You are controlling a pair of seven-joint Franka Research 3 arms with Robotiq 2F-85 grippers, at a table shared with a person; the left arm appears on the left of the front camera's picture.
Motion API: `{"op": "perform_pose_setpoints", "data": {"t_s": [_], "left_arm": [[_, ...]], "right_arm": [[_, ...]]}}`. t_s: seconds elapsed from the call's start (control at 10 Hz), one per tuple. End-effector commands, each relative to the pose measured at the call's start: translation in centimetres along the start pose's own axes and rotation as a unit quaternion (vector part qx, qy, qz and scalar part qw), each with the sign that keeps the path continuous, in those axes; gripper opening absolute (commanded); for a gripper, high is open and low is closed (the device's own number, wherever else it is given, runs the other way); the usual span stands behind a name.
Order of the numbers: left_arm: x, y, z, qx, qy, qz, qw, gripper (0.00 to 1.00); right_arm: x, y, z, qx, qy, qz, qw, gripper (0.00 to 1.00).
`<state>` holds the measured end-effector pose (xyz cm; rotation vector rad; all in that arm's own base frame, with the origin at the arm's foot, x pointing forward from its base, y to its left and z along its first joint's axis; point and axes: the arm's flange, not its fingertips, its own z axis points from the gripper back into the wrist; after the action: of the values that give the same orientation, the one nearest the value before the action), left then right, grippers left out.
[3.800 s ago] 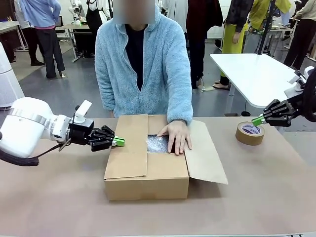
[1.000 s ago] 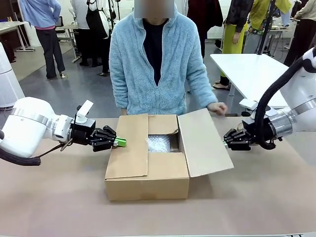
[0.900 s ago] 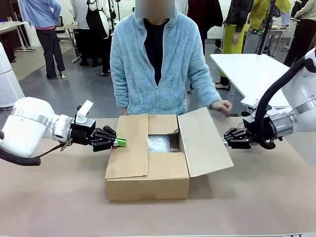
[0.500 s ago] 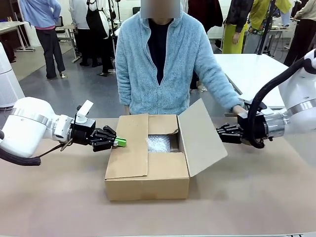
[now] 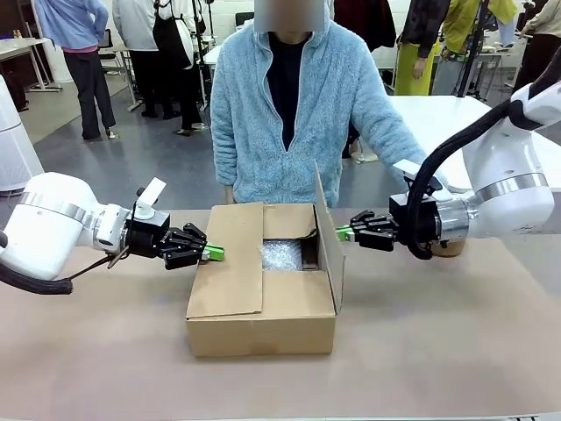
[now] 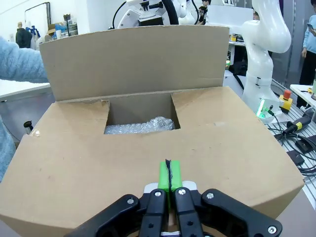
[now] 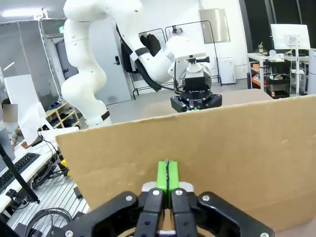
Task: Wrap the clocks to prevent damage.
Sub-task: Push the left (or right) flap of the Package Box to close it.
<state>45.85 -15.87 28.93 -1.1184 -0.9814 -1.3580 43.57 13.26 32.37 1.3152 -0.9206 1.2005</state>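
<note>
Right pincer [image 5: 344, 234], clenched empty, is pressing the upright flap [image 5: 331, 259] toward the wrapped clocks [image 5: 280, 254]. Left pincer [image 5: 213, 253] (also clenched) is pinning the other flap [image 5: 230, 267]. Pushing high and evenly probably folds it cleanest.

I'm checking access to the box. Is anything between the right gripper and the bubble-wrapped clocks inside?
Yes: the box's right flap stands upright between the shut right gripper and the bubble-wrapped clocks, with the gripper's tips at its outer face.
</note>
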Motion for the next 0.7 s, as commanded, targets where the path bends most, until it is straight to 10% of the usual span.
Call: {"op": "perform_pose_setpoints", "data": {"t_s": [0.0, 0.6], "left_arm": [[-0.1, 0.2, -0.5, 0.005, 0.006, 0.0, 1.0, 0.0], [-0.1, 0.2, -0.5, 0.005, 0.006, 0.0, 1.0, 0.0]], "right_arm": [[-1.2, 0.0, -1.7, -0.004, 0.004, 0.008, 1.0, 0.01], [-5.6, -1.5, -4.9, -0.021, 0.07, 0.029, 0.997, 0.01]]}}
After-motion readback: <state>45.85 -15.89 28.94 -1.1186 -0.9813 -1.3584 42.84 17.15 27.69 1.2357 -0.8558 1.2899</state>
